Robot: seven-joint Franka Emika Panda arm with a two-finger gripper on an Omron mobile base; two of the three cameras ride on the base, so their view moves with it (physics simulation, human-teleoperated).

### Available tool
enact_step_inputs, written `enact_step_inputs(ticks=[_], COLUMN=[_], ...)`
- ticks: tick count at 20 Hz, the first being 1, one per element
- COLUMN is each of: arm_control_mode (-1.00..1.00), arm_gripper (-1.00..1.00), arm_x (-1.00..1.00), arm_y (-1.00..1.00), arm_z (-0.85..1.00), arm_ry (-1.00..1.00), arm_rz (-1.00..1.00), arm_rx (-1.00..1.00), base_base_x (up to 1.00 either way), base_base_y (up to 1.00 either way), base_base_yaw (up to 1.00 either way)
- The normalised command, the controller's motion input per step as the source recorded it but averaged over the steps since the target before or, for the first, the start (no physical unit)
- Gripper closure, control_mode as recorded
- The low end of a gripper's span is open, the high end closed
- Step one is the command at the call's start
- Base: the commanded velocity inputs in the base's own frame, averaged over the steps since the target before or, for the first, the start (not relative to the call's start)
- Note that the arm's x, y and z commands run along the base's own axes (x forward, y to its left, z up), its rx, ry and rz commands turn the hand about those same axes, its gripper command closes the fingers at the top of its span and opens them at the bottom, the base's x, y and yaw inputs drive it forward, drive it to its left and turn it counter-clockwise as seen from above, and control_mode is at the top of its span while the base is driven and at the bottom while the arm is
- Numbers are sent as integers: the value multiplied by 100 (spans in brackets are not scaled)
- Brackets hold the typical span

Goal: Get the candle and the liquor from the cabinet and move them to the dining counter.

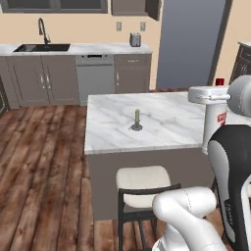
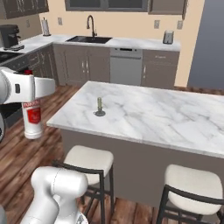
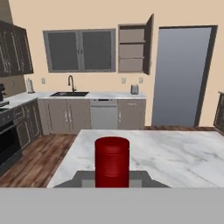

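Observation:
The candle (image 1: 137, 120) (image 2: 99, 107) stands upright in its dark holder on the marble dining counter (image 1: 166, 132) (image 2: 157, 118) (image 3: 175, 155), towards its left half. My gripper (image 1: 212, 96) (image 2: 27, 88) is shut on the neck of the liquor (image 1: 214, 128) (image 2: 33, 119), a white bottle that hangs upright on the near side of the counter, apart from the top. Its red cap (image 3: 112, 161) rises at the bottom middle of the hand view. On the far wall, the cabinet (image 3: 132, 49) stands with its door swung open and its shelves bare.
Cushioned stools (image 1: 144, 185) (image 2: 89, 162) (image 2: 192, 186) stand along the island's near side. The wall counter carries a sink (image 1: 41, 47) and a toaster (image 1: 135, 39). A coffee machine (image 2: 9, 35) and oven (image 3: 8, 140) are at the left. Wood floor lies left of the island.

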Motion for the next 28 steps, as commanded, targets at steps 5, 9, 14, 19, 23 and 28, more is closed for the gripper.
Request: enact_step_inputs(ticks=[5,9,14,19,23,28], arm_control_mode=[100,100,100,100,100,-100], arm_gripper=[100,100,100,100,100,100], arm_x=[0,0,0,0,0,1], arm_y=[0,0,0,0,0,-9], arm_z=[0,0,0,0,0,0], arm_ry=[0,0,0,0,0,0], arm_rz=[0,0,0,0,0,6], arm_rx=[0,0,0,0,0,0], base_base_x=[48,22,13,5,0,0], base_base_y=[-33,-41,-29,-13,0,0], base_base_yaw=[1,-2,-17,-26,-2,0])
